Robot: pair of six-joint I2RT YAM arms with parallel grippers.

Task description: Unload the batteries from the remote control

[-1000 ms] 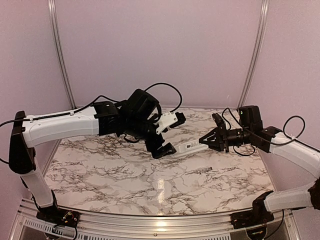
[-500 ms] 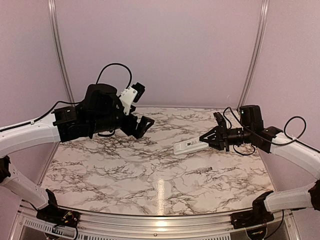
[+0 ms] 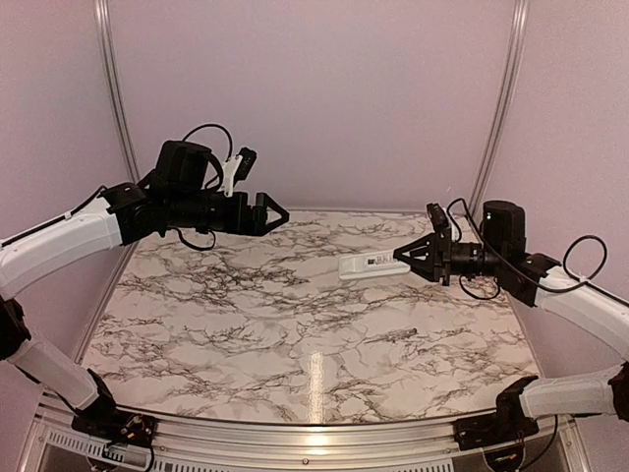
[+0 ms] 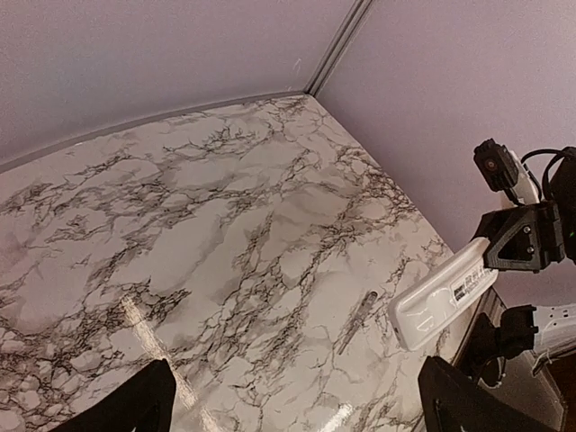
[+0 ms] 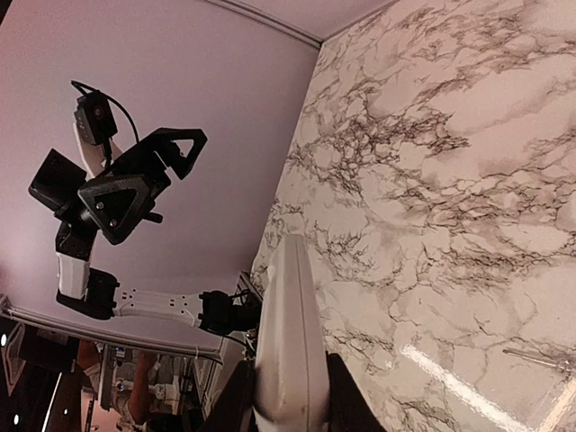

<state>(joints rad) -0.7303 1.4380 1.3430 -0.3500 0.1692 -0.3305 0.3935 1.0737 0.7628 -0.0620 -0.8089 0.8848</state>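
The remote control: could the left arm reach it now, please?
Probably yes: nothing stands between the open left tool and the remote control, held aloft by the right tool.

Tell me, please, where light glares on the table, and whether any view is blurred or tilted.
Top external: sharp, one pale glare streak on the table near the front edge. Left wrist: a similar streak at the lower left. Right wrist: strongly tilted; the remote control, close to the lens, looks soft and washed out; a glare streak at the lower right.
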